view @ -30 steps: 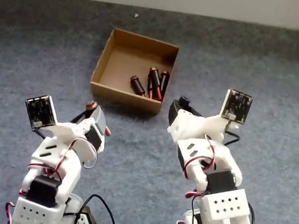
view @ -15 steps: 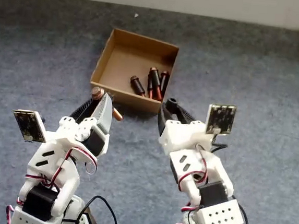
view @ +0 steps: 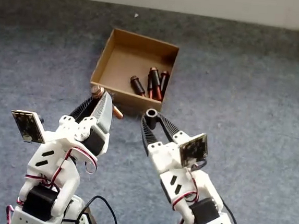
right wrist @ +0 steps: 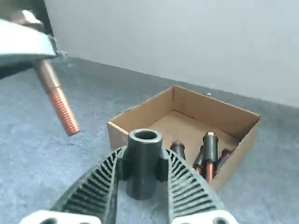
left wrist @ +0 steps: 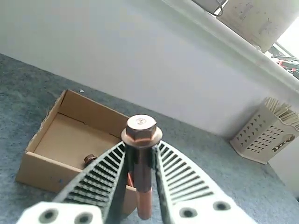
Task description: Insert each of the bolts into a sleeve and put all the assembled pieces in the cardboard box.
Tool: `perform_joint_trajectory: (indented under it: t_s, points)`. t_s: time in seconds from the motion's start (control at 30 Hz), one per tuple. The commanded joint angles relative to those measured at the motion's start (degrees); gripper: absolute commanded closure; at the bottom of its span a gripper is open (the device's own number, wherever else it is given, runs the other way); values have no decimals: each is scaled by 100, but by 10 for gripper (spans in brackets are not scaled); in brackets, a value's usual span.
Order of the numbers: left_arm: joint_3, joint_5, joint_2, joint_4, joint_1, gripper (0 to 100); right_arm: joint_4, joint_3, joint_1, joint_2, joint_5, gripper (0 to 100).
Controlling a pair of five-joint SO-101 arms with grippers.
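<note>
Left fingers [left wrist: 93, 176] clamp bolt [left wrist: 143, 184]; right fingers [right wrist: 187, 186] clamp sleeve [right wrist: 144, 163], near cardboard box [view: 134, 101]

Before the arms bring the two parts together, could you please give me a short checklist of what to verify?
1. Bolt secure in the left gripper: ok, clamped just under the head, with the threaded end free.
2. Sleeve secure in the right gripper: ok, held by its body, with the open end sticking out past the gripper.
3. Bolt lined up with the sleeve's opening: not ok, they are apart and the bolt is tilted off the sleeve's axis.
4. Sleeve's bore free inside: cannot tell, it is dark past the rim.
5. Room in the cardboard box: ok, the assembled pieces lie toward one side, with bare floor beside them.
</note>
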Motion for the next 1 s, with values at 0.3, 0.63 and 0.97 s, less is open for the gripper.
perform_joint_trajectory:
  t_s: [0.3, 0.63, 0.97]
  points:
    - [-936, -281, -92, -141, 611, 994, -180, 268, -426, -462, 457, 993]
    - [-910, -633, -92, -141, 1086, 994, -154, 303, -681, -462, 932, 993]
    - [-549, -651, -92, -167, 1077, 994, -145, 303, -690, -462, 1116, 993]
